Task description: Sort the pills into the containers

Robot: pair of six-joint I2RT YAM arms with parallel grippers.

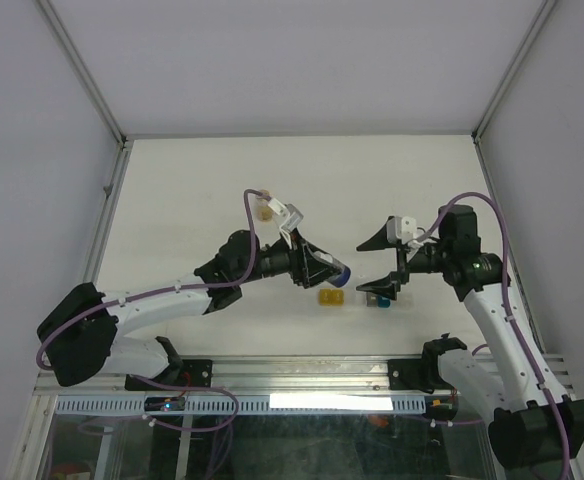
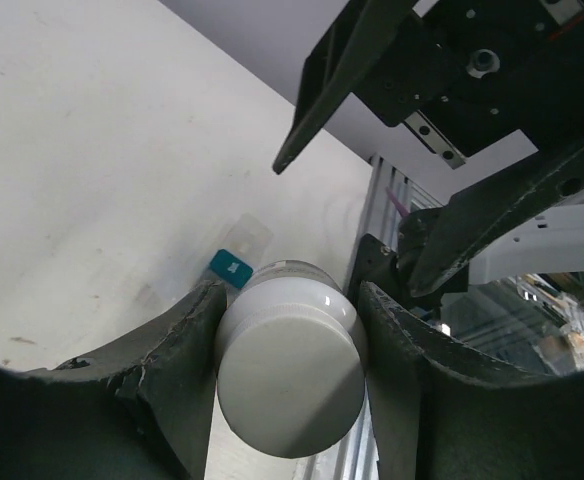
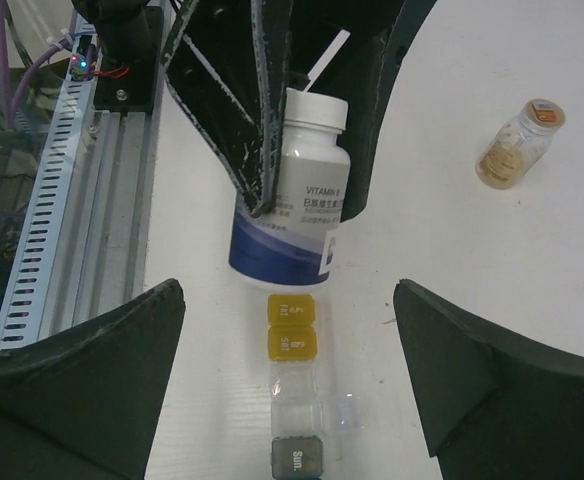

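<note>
**Left Arm Grips Vitamin Bottle Over Pill Boxes as Right Arm Stands Open**

The left gripper (image 2: 290,345) is clenched on a white bottle (image 3: 294,190). Its two dark fingers (image 2: 177,360) press the sides just under the cap (image 2: 290,385), which is on. The bottle has a blue band round its base. In the overhead view it tilts, with the base pointing right and toward the near edge. That base sits just beside the yellow end of the containers (image 3: 290,328); it is held well above the table (image 1: 192,190).

The containers lie on the table close to its near edge, between the two grippers. They form a short strip running from the yellow boxes on the left, through clear ones, to a dark box marked "Sun." on the right. In the overhead view the right end shows blue under the right arm's near finger.

The right gripper (image 1: 360,268) faces the bottle from the right. Its fingers (image 3: 92,380) are released and spread wide, and grasp nothing. The strip lies below the gap between them.

A small amber bottle (image 1: 265,210) stands upright farther back on the table, left of centre and well apart from the strip. A metal rail (image 1: 302,375) runs along the near edge, where both arms are mounted.
</note>
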